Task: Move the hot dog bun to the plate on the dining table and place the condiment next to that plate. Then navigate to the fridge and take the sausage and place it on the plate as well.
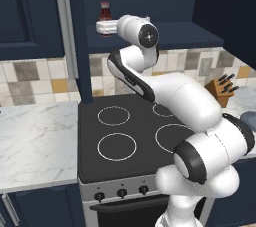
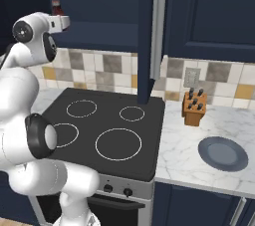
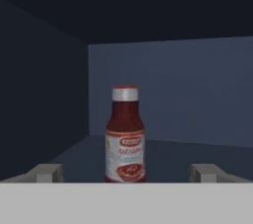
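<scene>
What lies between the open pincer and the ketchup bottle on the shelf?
Nothing: in the hand view the shelf is bare between the pincer and ketchup bottle.

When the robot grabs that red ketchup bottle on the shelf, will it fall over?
It might. The ketchup bottle is tall and narrow, standing upright, so a nudge near its white cap could tip it. It looks stiff. The open gripper sits low around its body, which should help.
</scene>
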Controlling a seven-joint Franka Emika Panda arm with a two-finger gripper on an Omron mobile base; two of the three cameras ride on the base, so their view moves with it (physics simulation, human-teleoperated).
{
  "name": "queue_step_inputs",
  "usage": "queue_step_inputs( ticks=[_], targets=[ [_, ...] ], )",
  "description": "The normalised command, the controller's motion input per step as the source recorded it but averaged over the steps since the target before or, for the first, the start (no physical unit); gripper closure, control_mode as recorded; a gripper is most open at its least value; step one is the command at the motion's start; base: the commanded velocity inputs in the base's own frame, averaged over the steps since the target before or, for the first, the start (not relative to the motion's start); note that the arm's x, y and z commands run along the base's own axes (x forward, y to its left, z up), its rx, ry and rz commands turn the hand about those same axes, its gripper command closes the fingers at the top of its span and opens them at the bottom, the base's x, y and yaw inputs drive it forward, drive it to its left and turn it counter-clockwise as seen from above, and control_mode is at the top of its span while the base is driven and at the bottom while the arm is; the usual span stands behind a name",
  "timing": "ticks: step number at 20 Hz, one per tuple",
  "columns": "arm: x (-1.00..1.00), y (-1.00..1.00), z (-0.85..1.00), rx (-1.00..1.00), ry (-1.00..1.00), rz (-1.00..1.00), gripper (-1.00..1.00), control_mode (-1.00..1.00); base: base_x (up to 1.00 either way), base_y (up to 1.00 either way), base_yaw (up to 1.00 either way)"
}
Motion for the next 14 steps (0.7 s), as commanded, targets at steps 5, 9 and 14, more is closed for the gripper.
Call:
queue_step_inputs(
  ticks=[5,9,14],
  targets=[
    [0.37,0.0,-0.05,0.0,0.04,0.0,-1.0,-1.0,0.0,0.0,0.0],
    [0.39,0.04,-0.06,0.0,0.06,0.0,-1.0,-1.0,0.0,0.0,0.0],
    [0.35,0.08,-0.11,0.0,0.06,0.0,-1.0,-1.0,0.0,0.0,0.0]
  ],
)
